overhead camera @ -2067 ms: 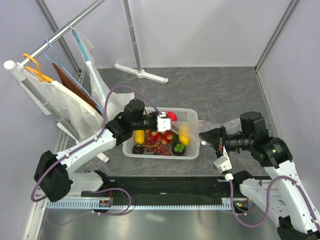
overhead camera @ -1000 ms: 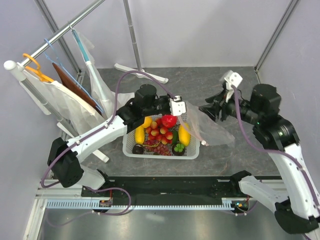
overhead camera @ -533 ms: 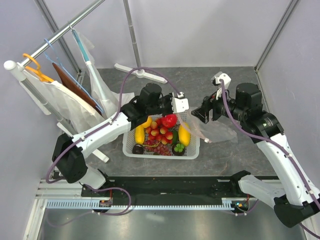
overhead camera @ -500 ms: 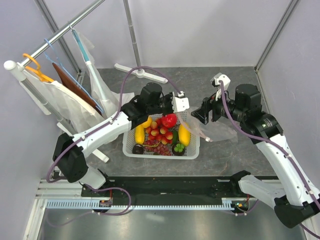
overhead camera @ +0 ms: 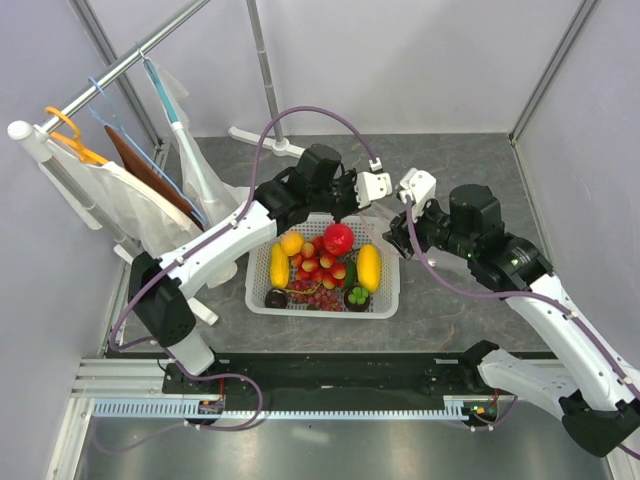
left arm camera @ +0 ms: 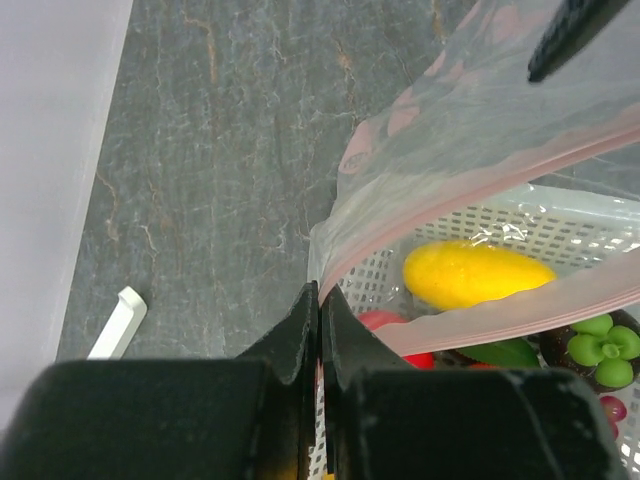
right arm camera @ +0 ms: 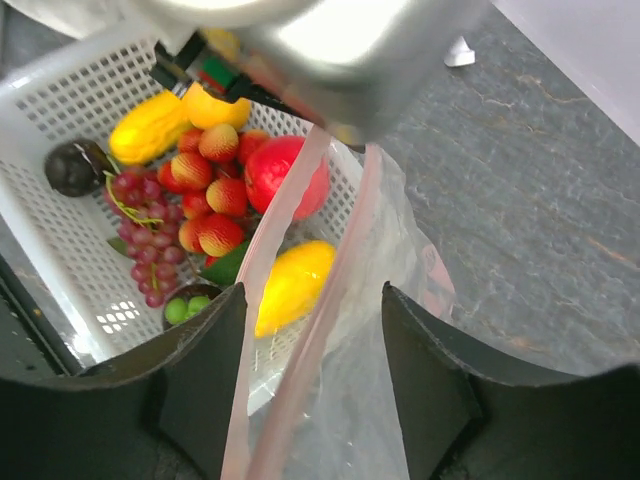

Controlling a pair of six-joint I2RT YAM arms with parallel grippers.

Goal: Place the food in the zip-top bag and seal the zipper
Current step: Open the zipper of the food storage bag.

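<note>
The clear zip-top bag [left arm camera: 470, 110] hangs over the right end of a white mesh basket [overhead camera: 312, 306]. My left gripper [left arm camera: 320, 300] is shut on the bag's corner by the pink zipper [left arm camera: 500, 165]. My right gripper [right arm camera: 310, 390] is open and straddles the bag's mouth, both pink strips [right arm camera: 335, 300] running between its fingers [right arm camera: 200, 390]. The food lies in the basket: a red pomegranate [right arm camera: 285, 170], two yellow mangoes [right arm camera: 295, 280] [right arm camera: 150, 125], an orange [right arm camera: 215, 105], red-yellow small fruits [right arm camera: 215, 235], purple grapes [right arm camera: 150, 265] and a dark mangosteen [right arm camera: 75, 165]. In the top view both grippers [overhead camera: 370, 200] [overhead camera: 397, 235] meet above the basket's back right corner.
A clothes rail with hangers and pale garments [overhead camera: 100, 180] stands at the left. A white stand foot [overhead camera: 285, 148] lies on the grey floor behind the basket. Grey walls close in on three sides. A green leaf [left arm camera: 500, 352] lies among the fruit.
My left gripper has carried the bag's corner back and to the right. My right arm has swung back until its open jaws straddle the bag's mouth.
</note>
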